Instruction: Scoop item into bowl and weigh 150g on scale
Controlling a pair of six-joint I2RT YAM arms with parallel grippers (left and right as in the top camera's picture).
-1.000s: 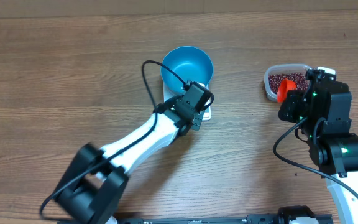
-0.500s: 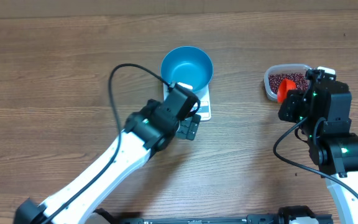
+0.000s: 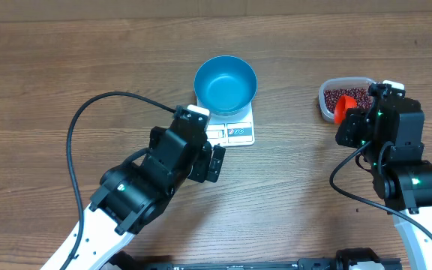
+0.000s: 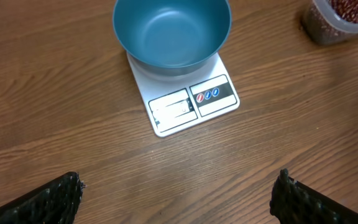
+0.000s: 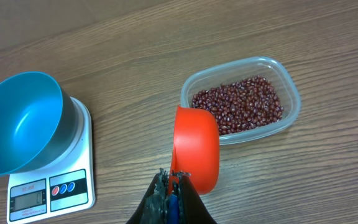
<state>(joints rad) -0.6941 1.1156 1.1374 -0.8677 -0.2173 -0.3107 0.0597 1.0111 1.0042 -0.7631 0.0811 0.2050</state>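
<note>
Since the right gripper (image 5: pixel 169 186) is clamped on the orange scoop (image 5: pixel 196 149) at the near edge of the tub (image 5: pixel 291 93), it's the arm for the beans (image 5: pixel 241 102): straight ahead, near the table's (image 3: pixel 51 75) far right edge. To their left, the bowl (image 3: pixel 226 82) rests on the scale (image 3: pixel 235 133), mid-table. Just in front of the scale, the left gripper (image 4: pixel 178 196) gapes wide, empty.

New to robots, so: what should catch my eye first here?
A round blue bowl sits empty on a small white kitchen scale in the middle of the wooden table. To its right, the right gripper is shut on a bright orange-red scoop at the edge of a clear plastic tub of dark red beans. The left gripper hangs open in front of the scale.
</note>
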